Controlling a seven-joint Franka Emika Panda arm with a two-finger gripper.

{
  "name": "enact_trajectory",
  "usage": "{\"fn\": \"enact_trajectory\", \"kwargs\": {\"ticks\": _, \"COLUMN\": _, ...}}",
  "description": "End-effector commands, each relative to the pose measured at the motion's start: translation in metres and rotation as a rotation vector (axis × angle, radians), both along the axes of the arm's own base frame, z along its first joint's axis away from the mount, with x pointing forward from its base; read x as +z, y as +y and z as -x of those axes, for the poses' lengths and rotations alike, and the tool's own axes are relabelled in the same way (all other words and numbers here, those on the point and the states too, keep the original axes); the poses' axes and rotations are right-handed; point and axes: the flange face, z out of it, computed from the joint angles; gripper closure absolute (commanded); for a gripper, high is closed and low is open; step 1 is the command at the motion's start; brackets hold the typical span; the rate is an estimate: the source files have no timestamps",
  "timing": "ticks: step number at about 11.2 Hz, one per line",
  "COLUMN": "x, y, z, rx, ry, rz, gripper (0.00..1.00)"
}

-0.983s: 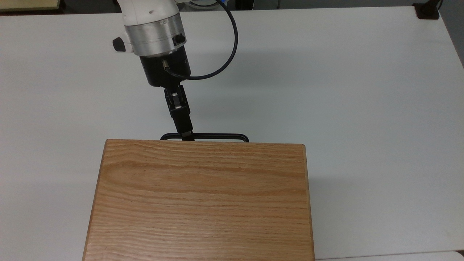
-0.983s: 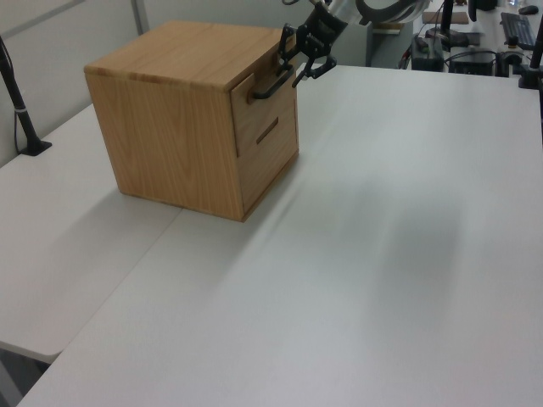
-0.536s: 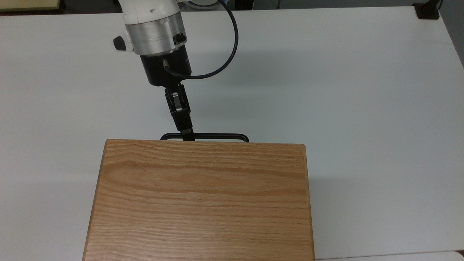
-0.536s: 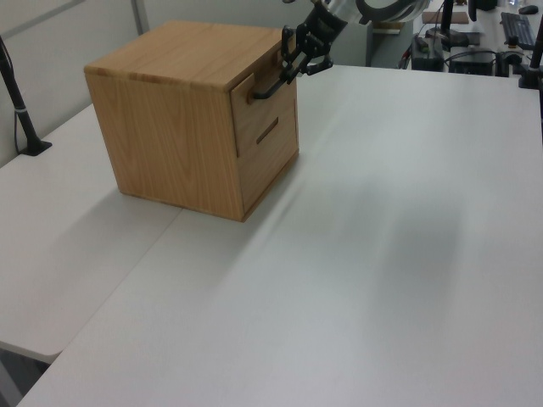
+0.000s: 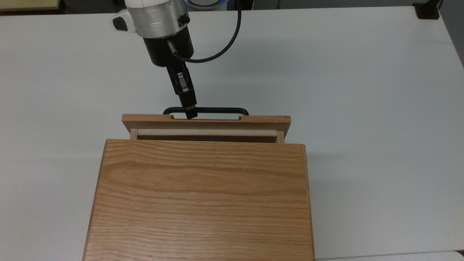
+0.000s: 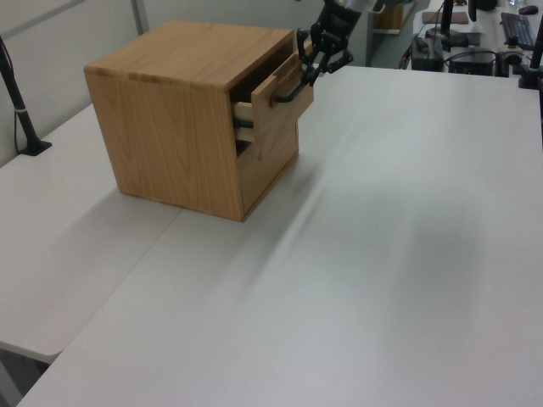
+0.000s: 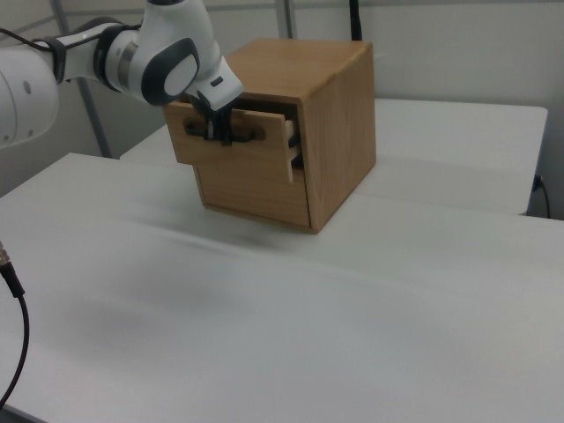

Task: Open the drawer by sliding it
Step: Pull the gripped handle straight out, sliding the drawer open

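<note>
White table bears an oak cabinet, drawer partly out.

No text, label, brand, number or sign is showing legibly anywhere in these views.

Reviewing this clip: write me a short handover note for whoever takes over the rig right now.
Gripper: shut on the thin black metal bar handle, toward the top view's left end of the bar.
Drawer: the light oak wooden upper drawer sticks partway out of the oak cabinet; a lower drawer sits flush.
Done: handle gripped, slide begun.
Left: keep pulling straight out, probably until fully open, then release.
</note>
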Motion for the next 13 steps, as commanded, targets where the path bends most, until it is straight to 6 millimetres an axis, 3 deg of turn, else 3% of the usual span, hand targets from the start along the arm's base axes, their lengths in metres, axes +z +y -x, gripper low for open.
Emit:
{"fn": "enact_trajectory", "kwargs": {"ticks": 1, "x": 0.013, "y": 0.010, "z": 0.037, "rx": 0.071, "ry": 0.060, "rz": 0.058, "gripper": 1.00}}
{"fn": "enact_trajectory", "kwargs": {"ticks": 5, "x": 0.017, "y": 0.012, "z": 0.070, "rx": 0.091, "ry": 0.125, "rz": 0.082, "gripper": 1.00}}
{"fn": "enact_trajectory", "kwargs": {"ticks": 13, "x": 0.022, "y": 0.011, "z": 0.106, "rx": 0.143, "ry": 0.185, "rz": 0.094, "gripper": 0.99}}
